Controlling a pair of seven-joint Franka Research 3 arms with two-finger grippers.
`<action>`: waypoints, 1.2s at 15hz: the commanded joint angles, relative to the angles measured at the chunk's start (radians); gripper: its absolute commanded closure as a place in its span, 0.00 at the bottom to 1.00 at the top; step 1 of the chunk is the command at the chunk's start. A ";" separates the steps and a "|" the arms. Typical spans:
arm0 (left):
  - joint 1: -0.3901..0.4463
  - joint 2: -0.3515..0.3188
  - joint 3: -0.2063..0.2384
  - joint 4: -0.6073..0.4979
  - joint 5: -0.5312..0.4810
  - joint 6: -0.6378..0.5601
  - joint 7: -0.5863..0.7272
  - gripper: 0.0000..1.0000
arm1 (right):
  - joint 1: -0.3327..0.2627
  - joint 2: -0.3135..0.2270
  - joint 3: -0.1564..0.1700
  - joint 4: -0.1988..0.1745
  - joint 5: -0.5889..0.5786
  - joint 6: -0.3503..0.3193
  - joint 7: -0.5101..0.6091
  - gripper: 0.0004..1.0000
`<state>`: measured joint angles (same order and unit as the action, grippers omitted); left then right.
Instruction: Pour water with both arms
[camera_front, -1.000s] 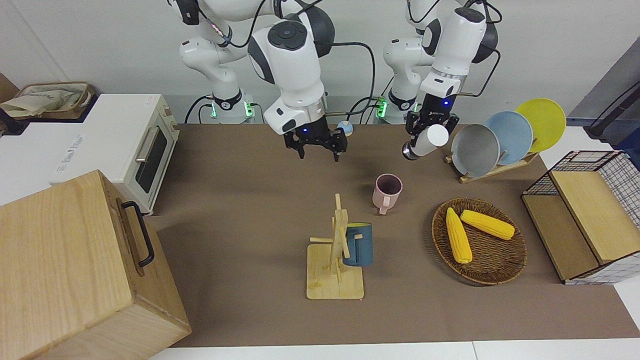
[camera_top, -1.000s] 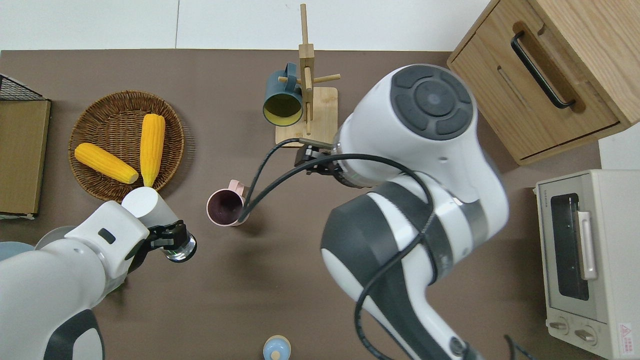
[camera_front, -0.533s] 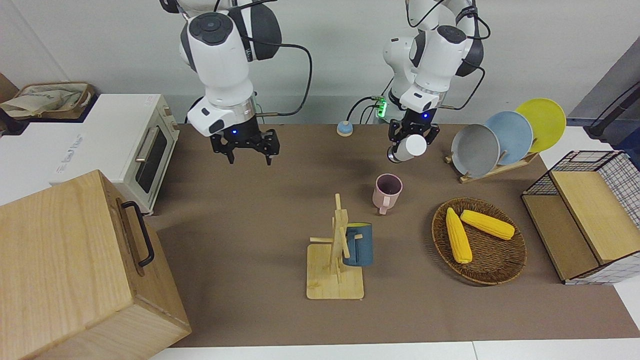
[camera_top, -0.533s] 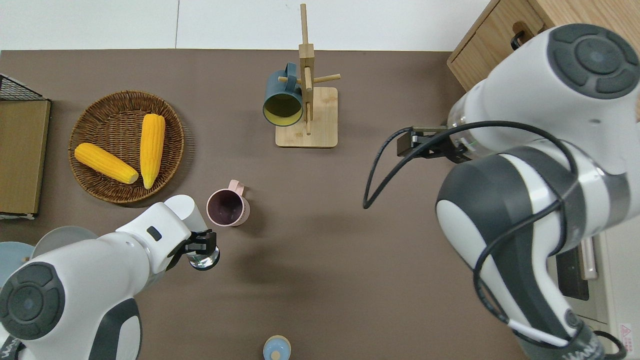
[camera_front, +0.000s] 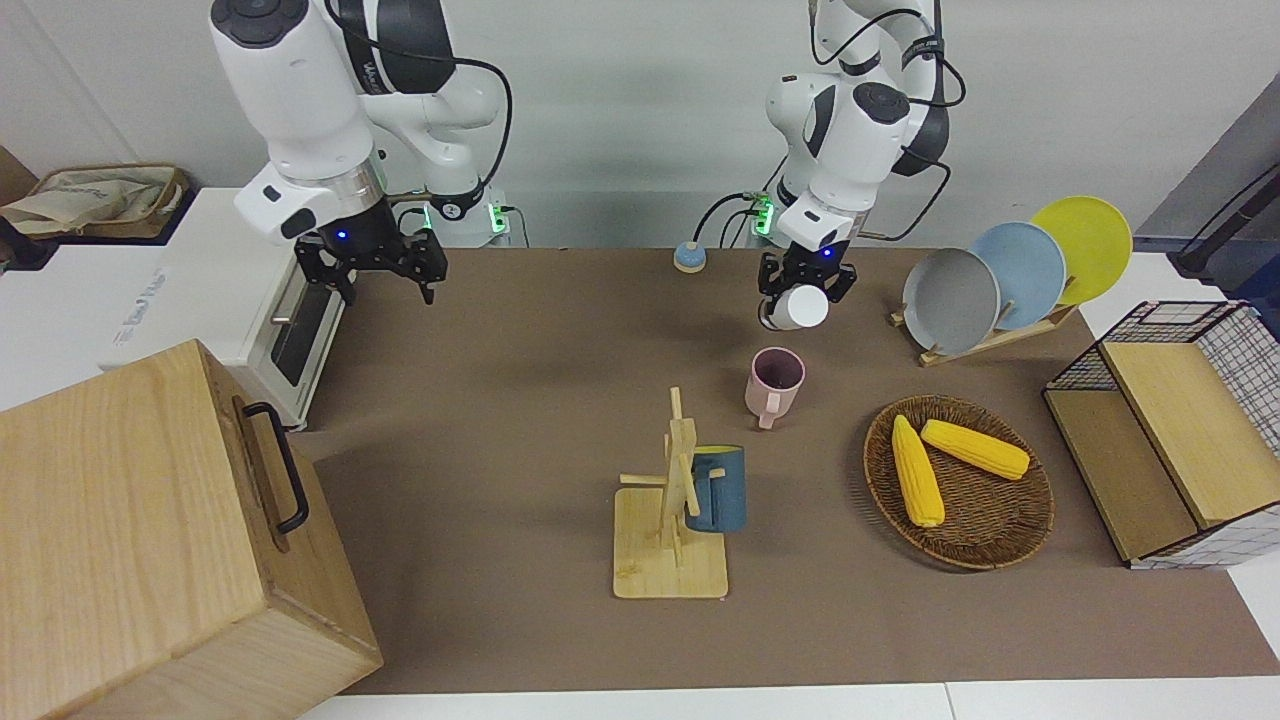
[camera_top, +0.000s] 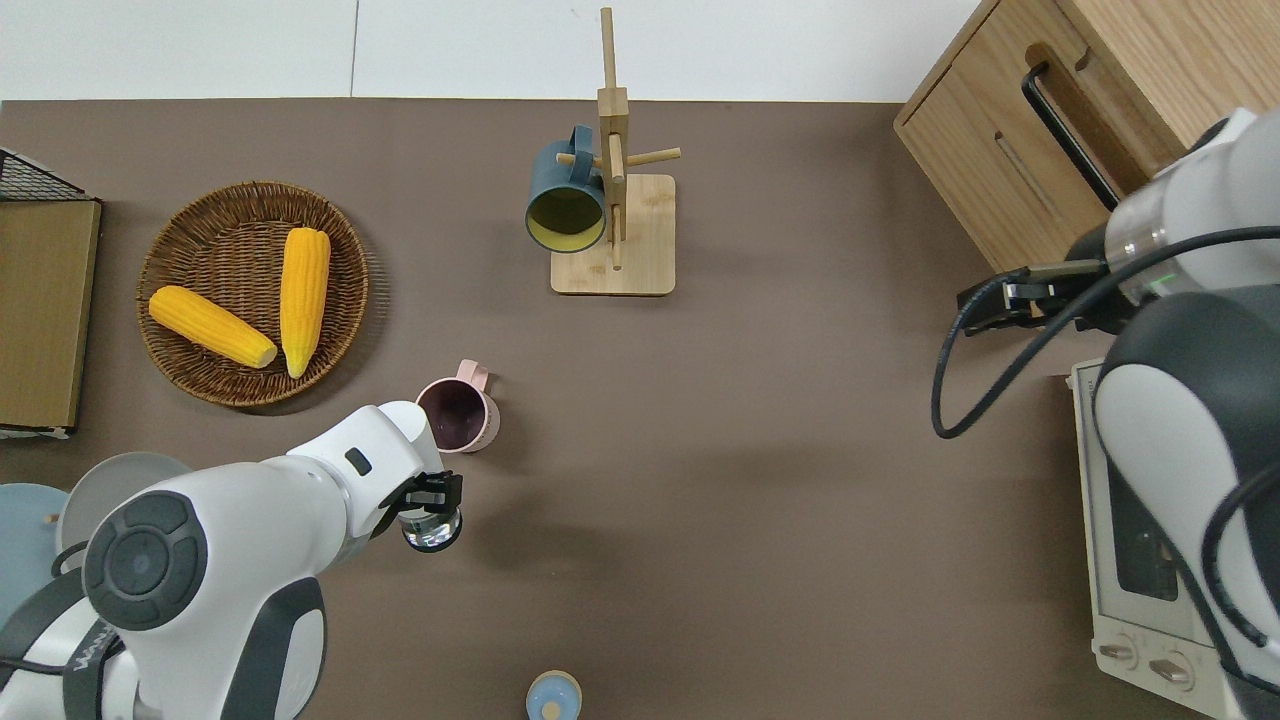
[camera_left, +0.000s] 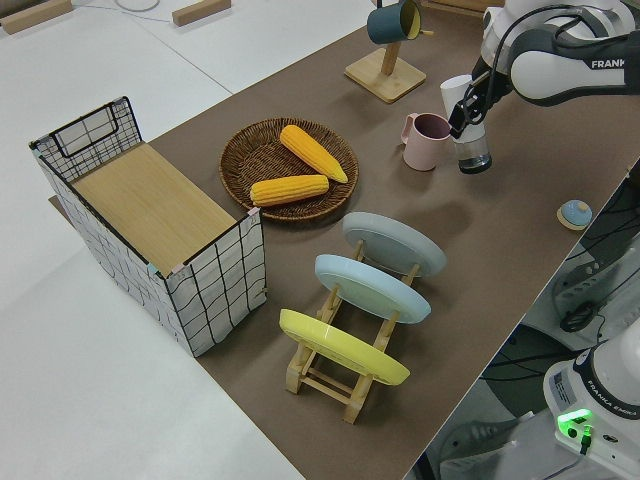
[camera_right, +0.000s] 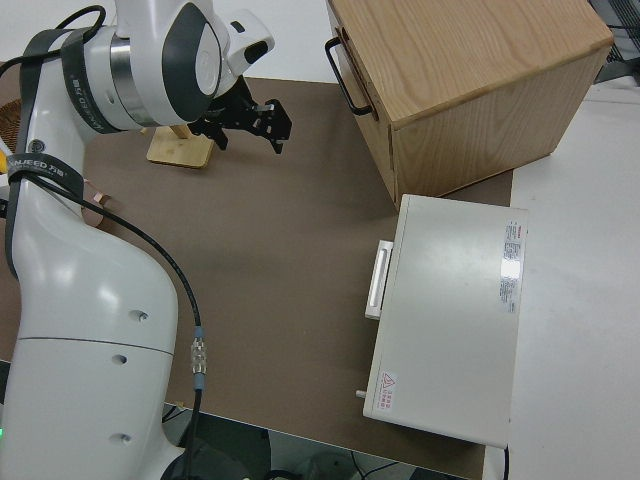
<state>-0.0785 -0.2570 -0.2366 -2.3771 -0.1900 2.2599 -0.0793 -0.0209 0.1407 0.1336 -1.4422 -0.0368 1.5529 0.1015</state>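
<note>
From the front, the left gripper (camera_front: 797, 297) hangs just on the robots' side of the pink mug (camera_front: 774, 386), its fingers clamped on a bottle (camera_front: 795, 309) with a white cap; the bottle lies tilted, cap toward the camera. The right gripper (camera_front: 375, 272) hangs by the toaster oven (camera_front: 290, 295), well apart from the pink mug, fingers spread with nothing between them. A bare stretch of brown worktop (camera_front: 520, 400) separates it from the pink mug. Farther from the robots than the pink mug stands a wooden mug tree (camera_front: 672, 510) carrying a blue mug (camera_front: 717, 488); toward the left arm's end sit a wicker basket (camera_front: 990, 530) with two corn cobs (camera_front: 945, 462) and a plate rack (camera_front: 1010, 275). Looking straight down, the left gripper (camera_top: 432, 498) is over the worktop (camera_top: 700, 480) just nearer to the robots than the pink mug (camera_top: 456, 415), and the bottle's clear end (camera_top: 432, 528) points toward the robots, which the front view hides. The right gripper's fingers jut out here from under its arm (camera_top: 1180, 330), by a wooden cabinet (camera_top: 1090, 130). The left side view shows the bottle (camera_left: 468, 125) leaning, white cap beside the pink mug's (camera_left: 428, 140) rim, clear end raised off the worktop (camera_left: 520, 230). The right side view also shows the right gripper (camera_right: 250, 125) well, fingers apart and empty, with open worktop (camera_right: 290, 260) between it and the toaster oven (camera_right: 455, 320).
</note>
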 joint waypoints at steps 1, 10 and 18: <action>-0.017 0.016 0.014 0.032 -0.011 -0.055 -0.007 1.00 | -0.069 -0.035 0.020 -0.032 -0.012 -0.017 -0.068 0.00; -0.014 0.160 0.017 0.243 -0.006 -0.331 -0.014 1.00 | -0.086 -0.038 0.024 0.016 0.018 -0.007 -0.057 0.00; -0.015 0.211 0.016 0.282 0.017 -0.385 -0.017 1.00 | -0.077 -0.038 0.027 0.016 0.051 -0.007 -0.057 0.00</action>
<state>-0.0787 -0.0457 -0.2327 -2.1359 -0.1863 1.9273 -0.0798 -0.0885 0.1098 0.1570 -1.4211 -0.0183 1.5395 0.0613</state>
